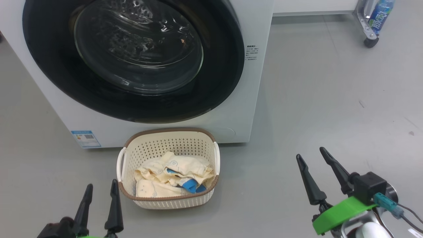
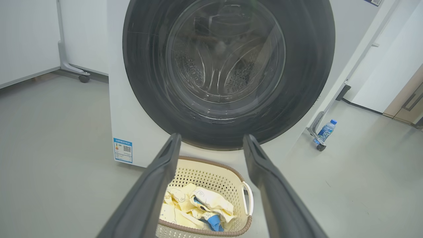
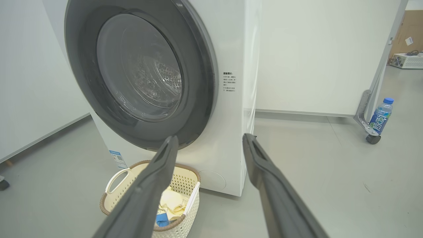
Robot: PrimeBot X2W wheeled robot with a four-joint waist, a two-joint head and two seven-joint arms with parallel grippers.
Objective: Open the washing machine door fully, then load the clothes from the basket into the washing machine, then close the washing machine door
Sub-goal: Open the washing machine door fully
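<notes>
Black fingers at the lower left first: my left gripper (image 1: pixel 101 183) is hovering over the grey floor (image 1: pixel 39 165), its jaws spread wide and gripping nothing. Moving right, I'm picking up the blue energy label (image 1: pixel 86 138) low on the front of the white washing machine (image 1: pixel 254 99). Above it the washing machine door (image 1: pixel 53 66) is lying flat against the front, not yet opened, and its glossy black ring is circling the glass porthole with the perforated drum showing through. Right below the door, the basket (image 1: pixel 168 130) is sitting on the floor, close up against the machine's front, brown rim up and white handles out to either side. The clothes (image 1: pixel 172 175) are lying crumpled in the bottom of it, pale yellow with bright blue patches poking out. From the left wrist camera, I'm looking straight down the fingers at the door, with the basket sitting between them. Carrying on right, my right gripper (image 1: pixel 310 152) is hanging over bare floor, well apart from the basket, fingers splayed and empty; its wrist camera is facing the machine's right front corner. Far right, a blue-capped bottle (image 1: pixel 380 15) is standing beside a caster (image 1: pixel 370 42).
</notes>
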